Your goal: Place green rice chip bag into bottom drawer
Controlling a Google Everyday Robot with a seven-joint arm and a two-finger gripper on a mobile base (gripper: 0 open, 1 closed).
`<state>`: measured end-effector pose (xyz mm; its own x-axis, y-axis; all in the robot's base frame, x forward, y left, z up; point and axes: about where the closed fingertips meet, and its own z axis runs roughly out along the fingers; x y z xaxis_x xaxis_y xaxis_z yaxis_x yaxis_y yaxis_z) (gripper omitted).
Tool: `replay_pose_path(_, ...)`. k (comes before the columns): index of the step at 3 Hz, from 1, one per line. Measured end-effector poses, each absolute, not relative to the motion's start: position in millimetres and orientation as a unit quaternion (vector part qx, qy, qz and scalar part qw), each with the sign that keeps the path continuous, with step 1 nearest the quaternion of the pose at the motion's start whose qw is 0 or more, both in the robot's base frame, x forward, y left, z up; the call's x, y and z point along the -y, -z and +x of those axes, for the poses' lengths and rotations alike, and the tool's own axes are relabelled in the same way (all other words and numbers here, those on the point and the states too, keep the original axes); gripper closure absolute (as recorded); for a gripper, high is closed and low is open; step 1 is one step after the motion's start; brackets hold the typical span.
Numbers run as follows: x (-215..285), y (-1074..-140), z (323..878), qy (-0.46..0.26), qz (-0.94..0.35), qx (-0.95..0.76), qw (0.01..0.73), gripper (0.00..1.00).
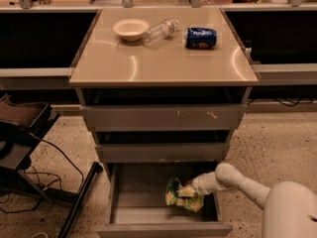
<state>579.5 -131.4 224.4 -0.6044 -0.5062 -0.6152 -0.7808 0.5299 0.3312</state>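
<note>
Three grey drawers (158, 118) stack under a tan tabletop (163, 63), and only the bottom drawer (163, 229) is pulled out. The gripper (192, 190) is down inside it, near its right wall, at the end of a white arm (237, 182) that comes in from the lower right. At the gripper's tip, and spreading to its left, lies the green rice chip bag (177, 198), crumpled and low within the drawer's walls. The gripper touches the bag's upper right edge; it is clamped on the bag. Far above the gripper, on the tabletop, sit a pale bowl (130, 29), a clear bottle (159, 32) lying on its side and a blue can (201, 37).
</note>
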Motion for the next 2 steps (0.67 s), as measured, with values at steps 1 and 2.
replay_pose_path(1,128.3,-200.4,583.0,-0.317,-0.376,-0.842,0.222,1.0)
replay_pose_path(2,102.4,-154.5,561.8,-0.373,-0.375,-0.825,0.198,0.81)
